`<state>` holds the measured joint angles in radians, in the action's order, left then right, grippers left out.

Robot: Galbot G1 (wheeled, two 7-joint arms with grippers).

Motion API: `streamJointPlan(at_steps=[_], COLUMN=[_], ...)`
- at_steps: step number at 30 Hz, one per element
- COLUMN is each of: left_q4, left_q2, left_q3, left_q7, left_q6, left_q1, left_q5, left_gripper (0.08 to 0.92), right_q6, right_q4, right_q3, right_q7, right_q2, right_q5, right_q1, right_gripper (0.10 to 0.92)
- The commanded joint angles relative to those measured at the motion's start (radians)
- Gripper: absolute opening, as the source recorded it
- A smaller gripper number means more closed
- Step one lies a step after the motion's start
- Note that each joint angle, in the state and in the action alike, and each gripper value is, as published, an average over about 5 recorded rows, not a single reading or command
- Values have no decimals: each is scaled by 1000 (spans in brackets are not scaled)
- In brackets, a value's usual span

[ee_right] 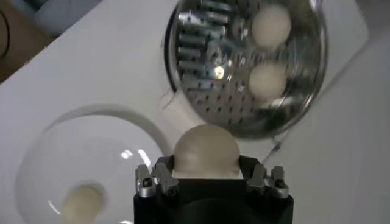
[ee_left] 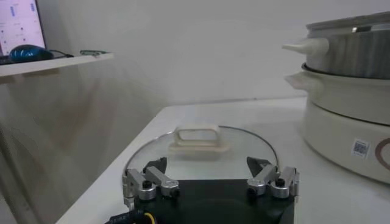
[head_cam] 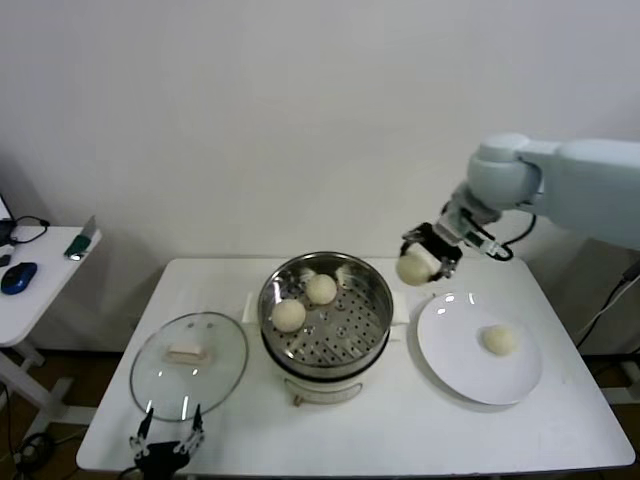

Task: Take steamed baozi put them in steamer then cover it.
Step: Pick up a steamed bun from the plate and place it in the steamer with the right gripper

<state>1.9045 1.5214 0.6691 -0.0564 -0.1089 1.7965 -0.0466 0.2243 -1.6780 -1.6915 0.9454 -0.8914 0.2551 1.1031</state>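
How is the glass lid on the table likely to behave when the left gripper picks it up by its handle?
The glass lid lies flat, so it should not roll. Glass with a metal rim looks rigid, fairly heavy for its size and breakable if dropped. Its only raised grip is the small bar handle; held there it may swing or tilt. The left gripper waits open beside it.

Head view looks down over the table; both wrist views, far closer, share the steamer [head_cam: 326, 315].

Steamer [head_cam: 330, 320]: shiny perforated metal. Cover [head_cam: 189, 365]: clear glass. Baozi [head_cam: 412, 268]: smooth, matt. Plate [head_cam: 455, 350]: glossy.
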Motion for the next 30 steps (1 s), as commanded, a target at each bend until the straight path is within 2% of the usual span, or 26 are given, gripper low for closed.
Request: streamJointPlan(at_steps=[1, 12, 21, 30], left_q4=[-2, -7, -9, -10], left_q2=[-2, 0, 0, 3], left_q3=[4, 4, 6, 3], left_q7=[-2, -4, -4, -4], left_q6=[0, -1, -4, -4], left_q1=[-2, -6, -2, -1], left_q5=[-4, -5, -5, -4], left_gripper=[823, 823, 823, 823], right_q6=[207, 121, 70, 18], right_q4=[-170, -71, 25, 30], right_q3=[85, 107, 106, 95], right_q7=[-35, -97, -107, -93], right_q2=[-179, -280, -314, -322], right_q5=[-127, -409, -442, -432], right_q1=[71, -288, -420, -428], right_gripper=[695, 696, 696, 696])
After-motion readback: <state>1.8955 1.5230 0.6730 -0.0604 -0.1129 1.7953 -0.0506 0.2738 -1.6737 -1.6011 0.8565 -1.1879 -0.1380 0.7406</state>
